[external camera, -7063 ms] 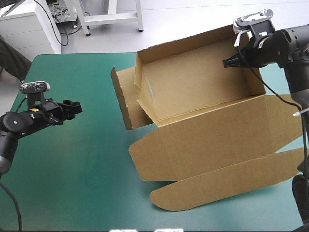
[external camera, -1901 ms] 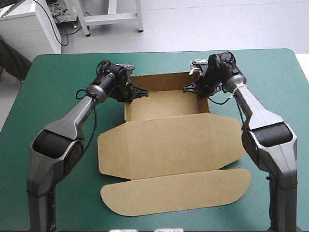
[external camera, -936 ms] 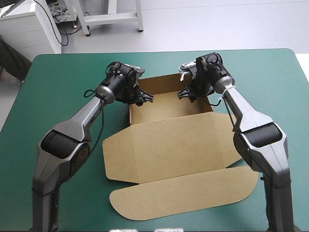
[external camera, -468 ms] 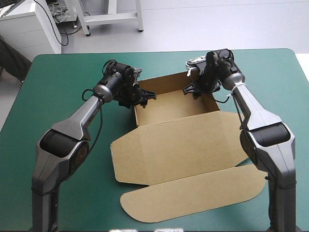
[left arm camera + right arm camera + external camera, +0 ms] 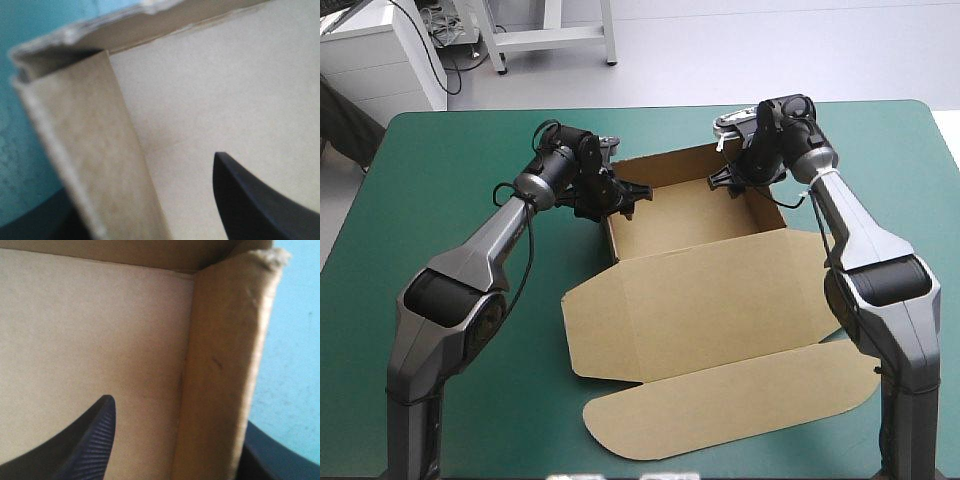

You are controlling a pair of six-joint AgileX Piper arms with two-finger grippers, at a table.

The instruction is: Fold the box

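Brown box (image 5: 720, 300) right of centre on teal-green cover (image 5: 450, 180): open tray toward far edge, lid flat toward near edge. Side walls between open fingers: left gripper (image 5: 625, 195) on tray's left wall, right gripper (image 5: 725, 181) on its right wall, one black finger inside, other outside

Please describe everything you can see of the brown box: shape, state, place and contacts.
The box is brown board: an open tray toward the far side of the teal-green table, its lid and rounded flap lying flat toward the near edge. The left gripper straddles its left wall, the right gripper its right wall, one finger inside each.
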